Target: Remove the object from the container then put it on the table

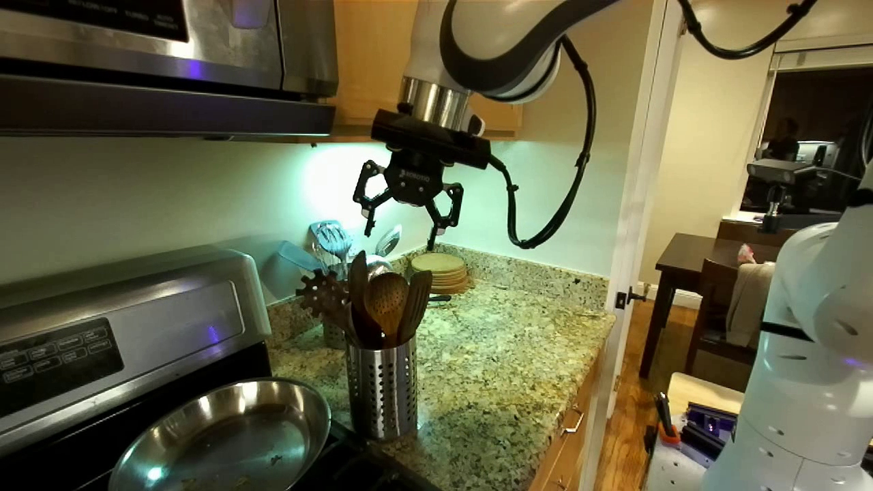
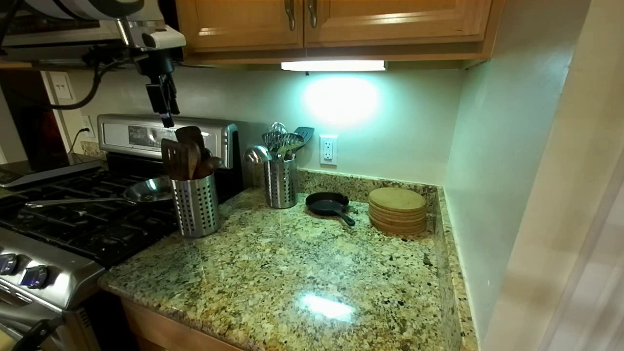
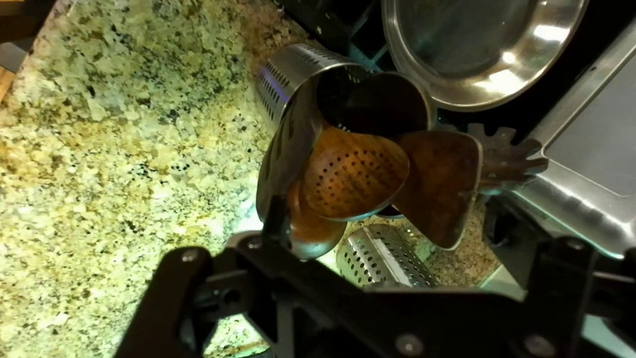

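Note:
The perforated metal container (image 1: pixel 382 395) stands upright at the counter's stove-side edge, also in an exterior view (image 2: pixel 197 209) and the wrist view (image 3: pixel 293 74). It holds several utensils. A dark flat-headed spatula, the likely object (image 1: pixel 358 283), stands in it, its head topmost in an exterior view (image 2: pixel 189 134) and broad in the wrist view (image 3: pixel 442 184). A dark slotted turner (image 2: pixel 170 158) and a perforated wooden spoon (image 3: pixel 355 174) stand beside it. My gripper (image 1: pixel 401 235) is open and empty above the utensil heads, fingers pointing down; its wrist-view fingers (image 3: pixel 390 223) are apart. The granite countertop (image 2: pixel 292 263) lies below.
A steel pan (image 1: pixel 239 436) sits on the black stovetop beside the container. A second utensil holder (image 2: pixel 281 183), a small black skillet (image 2: pixel 326 202) and stacked round boards (image 2: pixel 397 209) stand toward the back wall. A microwave (image 1: pixel 170 68) and cabinets (image 2: pixel 341 29) hang above.

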